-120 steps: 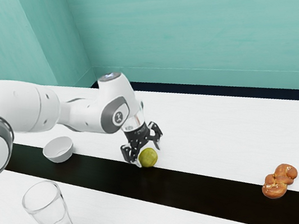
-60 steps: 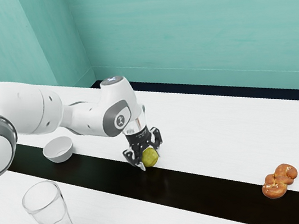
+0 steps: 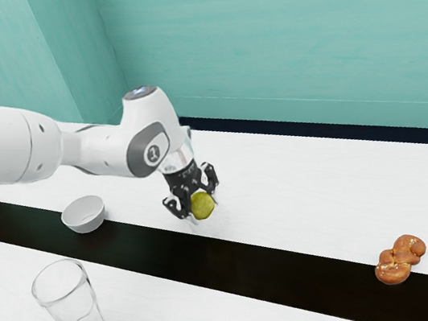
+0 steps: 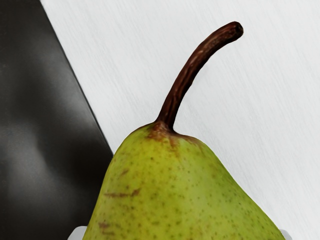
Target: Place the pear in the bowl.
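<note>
My gripper (image 3: 195, 208) is shut on the green pear (image 3: 203, 204), one finger on either side of it, and holds it above the table toward the exterior view's left of centre. In the wrist view the pear (image 4: 180, 195) is large and close, its brown stem pointing away from the hand, with a pale fingertip edge at each side. The white bowl (image 3: 84, 215) stands upright on the exterior view's left, apart from the gripper and the pear.
A clear glass (image 3: 69, 301) with a dark base stands near the exterior view's lower left. A brown pretzel (image 3: 401, 259) lies on the exterior view's right. The white table (image 3: 301, 195) has a black strip (image 3: 255, 264) running across it.
The gripper has closed on the pear and lifted it off the table. Arm and pear have since moved up and toward the exterior view's left, nearer the bowl.
</note>
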